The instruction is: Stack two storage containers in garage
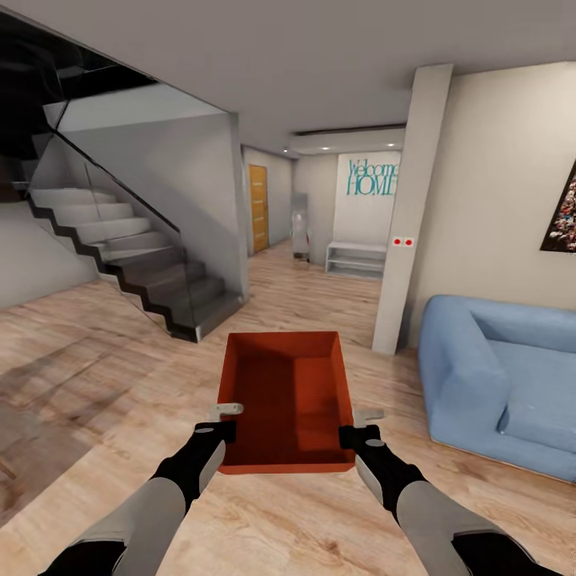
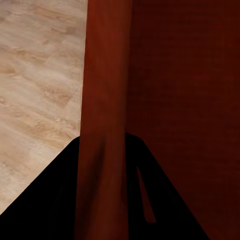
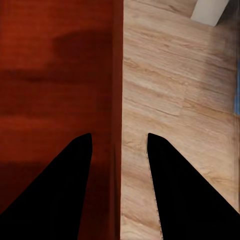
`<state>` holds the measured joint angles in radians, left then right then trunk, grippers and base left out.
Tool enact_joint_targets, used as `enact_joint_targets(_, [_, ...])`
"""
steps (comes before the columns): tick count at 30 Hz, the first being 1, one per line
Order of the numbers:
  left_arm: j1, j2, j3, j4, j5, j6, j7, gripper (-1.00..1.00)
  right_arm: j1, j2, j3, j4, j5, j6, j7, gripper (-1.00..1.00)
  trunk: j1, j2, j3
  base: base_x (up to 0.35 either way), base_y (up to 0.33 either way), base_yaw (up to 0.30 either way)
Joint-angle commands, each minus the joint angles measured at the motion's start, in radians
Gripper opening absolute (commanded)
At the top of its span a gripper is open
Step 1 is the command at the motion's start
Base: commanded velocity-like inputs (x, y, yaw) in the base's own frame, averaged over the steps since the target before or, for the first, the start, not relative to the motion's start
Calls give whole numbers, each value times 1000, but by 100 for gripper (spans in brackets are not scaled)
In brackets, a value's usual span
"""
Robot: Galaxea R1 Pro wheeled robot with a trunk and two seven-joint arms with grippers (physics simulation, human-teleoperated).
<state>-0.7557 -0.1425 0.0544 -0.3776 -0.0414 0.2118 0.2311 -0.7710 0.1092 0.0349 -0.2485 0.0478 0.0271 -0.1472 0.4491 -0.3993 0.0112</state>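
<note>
One container lifted, garage not yet reached.
Left gripper [image 1: 226, 422] pinches a side wall of the orange-red container [image 1: 288, 396] between its fingers and right gripper's open fingers straddle the opposite wall, above the wood-plank floor [image 1: 96, 416], left of the blue sofa [image 1: 496, 384].

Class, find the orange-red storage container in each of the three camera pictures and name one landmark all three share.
Head view: storage container low in the middle, carried above the floor between the left gripper and right gripper.
Left wrist view: its wall runs up the middle, its inside on one side.
Right wrist view: its inside fills one half, the wall edge between the fingers.
Shared landmark: the light wood-plank floor.
</note>
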Motion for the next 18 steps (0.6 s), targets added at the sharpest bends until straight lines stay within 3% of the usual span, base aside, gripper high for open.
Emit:
enact_joint_targets(1, [0, -2, 1, -4, -2, -52, -3, -100, 0, 10, -4, 3, -12, 3, 1, -100, 1, -1, 0, 322, 0, -226])
enact_joint_targets(7, [0, -2, 1, -5, -2, -52, -2, -100, 0, 10, -4, 3, -12, 3, 1, -100, 1, -1, 5, 322, 0, -198])
enact_joint_targets(18, [1, -2, 1, -4, -2, -52, -3, -100, 0, 10, -3, 3, -12, -3, 1, -100, 1, -1, 6, 322, 0, -18])
